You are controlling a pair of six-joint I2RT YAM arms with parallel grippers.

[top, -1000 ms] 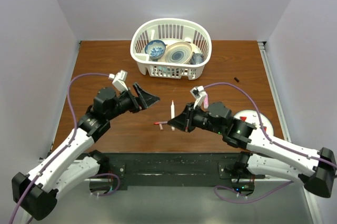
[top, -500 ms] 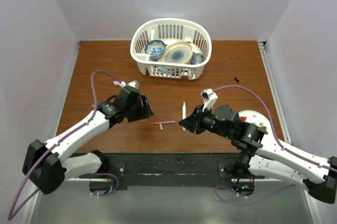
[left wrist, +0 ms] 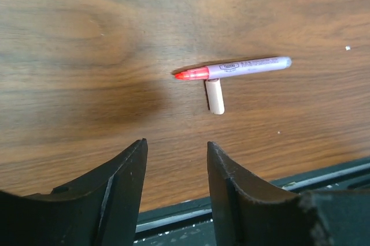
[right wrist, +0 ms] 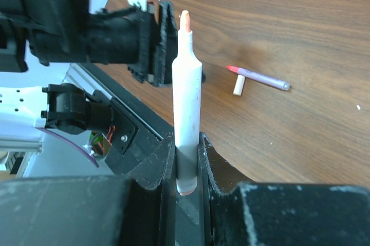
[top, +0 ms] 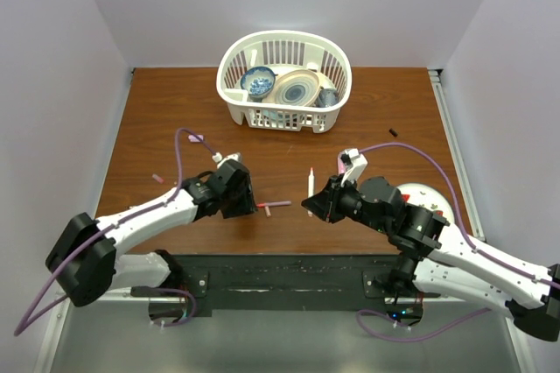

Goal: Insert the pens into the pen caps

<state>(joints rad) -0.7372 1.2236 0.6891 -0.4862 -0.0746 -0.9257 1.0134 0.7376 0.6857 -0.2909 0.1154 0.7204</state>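
Note:
My right gripper (right wrist: 187, 142) is shut on a white pen (right wrist: 188, 101), which stands upright with its pale orange-pink tip on top. The top view has that gripper (top: 313, 204) and pen (top: 310, 182) near the table's middle front. A lilac pen (left wrist: 243, 68) with a bare red tip lies flat on the wood, a small cream cap (left wrist: 215, 96) touching its side. My left gripper (left wrist: 176, 148) hovers just short of them, jaws partly apart with nothing between. From above, the left gripper (top: 245, 200) sits just left of the lilac pen (top: 276, 205).
A white basket (top: 229, 65) with bowls stands at the back centre. A black cap (top: 393, 133) lies at the right, and a pink cap (top: 158, 178) and another pink piece (top: 194, 137) at the left. A white round object (top: 437, 202) lies under my right arm.
My left arm has swung down and forward to just left of the lilac pen, its jaws narrowing. My right gripper has carried the white pen a little to the right.

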